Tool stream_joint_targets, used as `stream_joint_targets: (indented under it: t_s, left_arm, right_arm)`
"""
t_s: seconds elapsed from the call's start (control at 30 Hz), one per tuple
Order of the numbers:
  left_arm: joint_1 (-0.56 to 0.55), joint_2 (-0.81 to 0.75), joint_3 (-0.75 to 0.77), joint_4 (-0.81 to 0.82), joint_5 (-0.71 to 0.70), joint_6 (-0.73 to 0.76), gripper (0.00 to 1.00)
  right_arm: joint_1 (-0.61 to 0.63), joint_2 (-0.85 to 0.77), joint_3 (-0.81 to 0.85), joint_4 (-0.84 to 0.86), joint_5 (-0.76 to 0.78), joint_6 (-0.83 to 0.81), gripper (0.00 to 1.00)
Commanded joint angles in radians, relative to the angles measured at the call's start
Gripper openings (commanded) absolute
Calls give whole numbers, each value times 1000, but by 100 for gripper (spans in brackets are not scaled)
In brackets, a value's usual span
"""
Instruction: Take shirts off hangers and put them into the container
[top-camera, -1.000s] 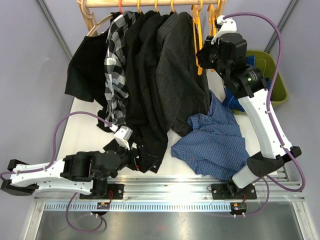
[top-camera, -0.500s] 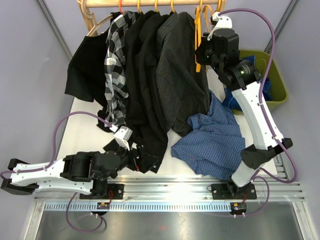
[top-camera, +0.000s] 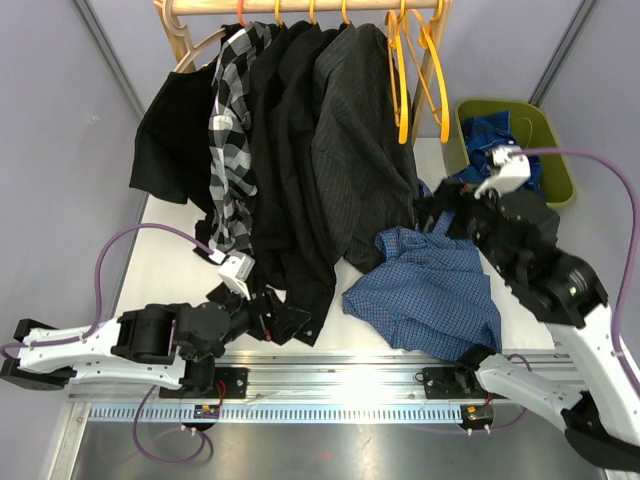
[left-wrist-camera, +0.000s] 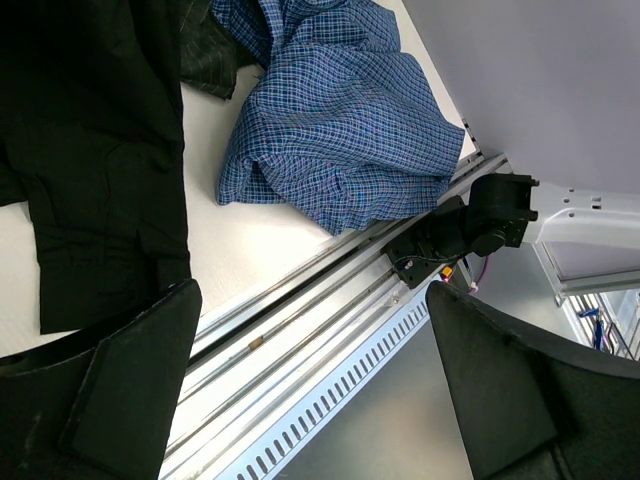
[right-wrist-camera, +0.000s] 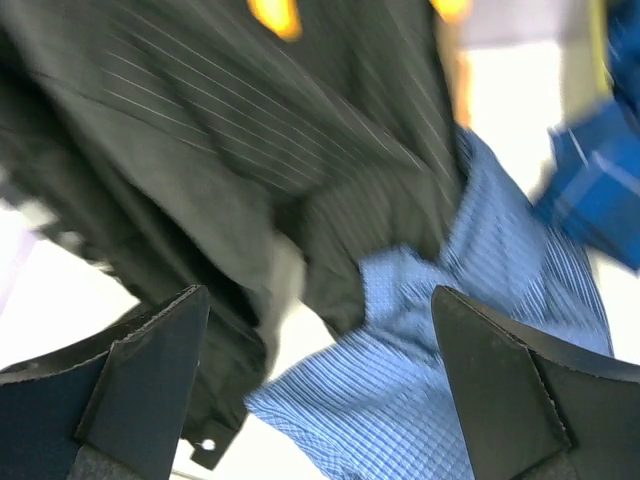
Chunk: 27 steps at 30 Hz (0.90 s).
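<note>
Your right gripper (right-wrist-camera: 318, 295) has its jaws spread wide with nothing between them. It hangs over the far edge of the light blue check shirt (top-camera: 425, 285), just where that shirt meets the hem of the charcoal pinstripe shirt (top-camera: 360, 140). The right wrist view is blurred, so you cannot judge there whether a fingertip brushes the cloth. The check shirt lies crumpled on the table (top-camera: 170, 270) off any hanger, between your two arm bases and nearer the right one. Just beyond your right wrist stands the olive-green container (top-camera: 555, 170) at the table's far right corner. The dark blue plaid shirt (top-camera: 495, 135) is inside it, with a fold spilling over the rim on the table side. Above that, the empty orange hangers (top-camera: 420, 70) hang from the wooden rack (top-camera: 185, 30). To their left, the pinstripe shirt, the plain black shirts (top-camera: 285, 150) and the black-and-white plaid shirt (top-camera: 230, 120) are on the rack, their tails draping down onto the table. Your left gripper (left-wrist-camera: 312, 290) is also fully spread and holds nothing. It hovers well above the table near the near edge, beside the black hem that lies on the table.
</note>
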Motion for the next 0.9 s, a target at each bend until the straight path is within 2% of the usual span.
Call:
stream_joint_targets:
  t_s: [0.0,0.1,0.33,0.47,0.6,0.67,0.73,0.8,0.87]
  left_arm:
    - [-6,-1,-12,17,-43,-24,99]
    - [-6,14,-12,20,-38,-31,99]
    - [-6,37,-12,27,-28,-45,99]
    - [-6,30,-18,11,-28,-61,99]
    - [-7,17,-35,17,-29,-65,99]
    - [-7,17,-38,16,-31,-67,99]
    - [-7,19,-37,16,-29,-68,99]
    - [-7,16,-35,8,-28,-77,99]
    - [-9,10,-42,5,-28,-84,99]
  right_arm:
    - [4,10,-224,-107,131,115,100]
    - [3,77,-370,-161,179,247,99]
    - [4,126,-636,61,149,434,99]
    - [4,194,-693,74,258,508,99]
    - [0,392,-696,152,232,526,99]
    - [-6,483,-675,189,165,525,99]
    - [-10,623,-609,148,157,555,99]
    - [-8,701,-523,74,186,593,99]
    - [-8,686,-521,95,165,612,100]
